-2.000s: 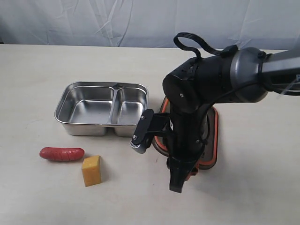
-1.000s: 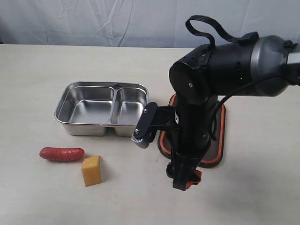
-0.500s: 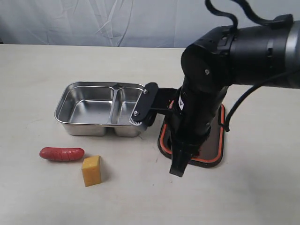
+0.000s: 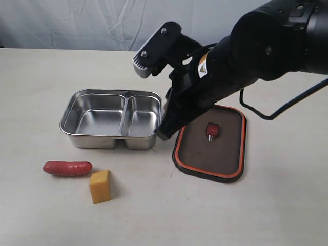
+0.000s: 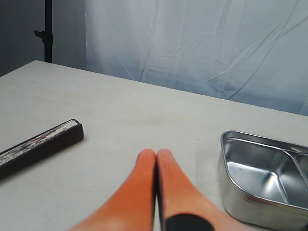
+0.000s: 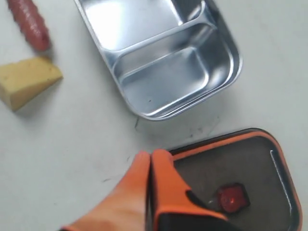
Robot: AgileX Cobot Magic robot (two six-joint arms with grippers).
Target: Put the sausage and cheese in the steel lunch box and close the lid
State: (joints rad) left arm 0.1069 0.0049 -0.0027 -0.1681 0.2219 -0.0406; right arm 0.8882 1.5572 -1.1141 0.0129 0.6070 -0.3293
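The right pincer [image 6: 150, 158], pressed together and empty, has risen off the dark orange-rimmed lid [image 4: 225, 154]; the red sausage [image 4: 67, 167] and yellow cheese wedge [image 4: 100, 186] await loading

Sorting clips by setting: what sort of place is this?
Probably a robot lab bench, not a kitchen: bare pale table, white cloth backdrop, and a black robot arm by the steel lunch box.
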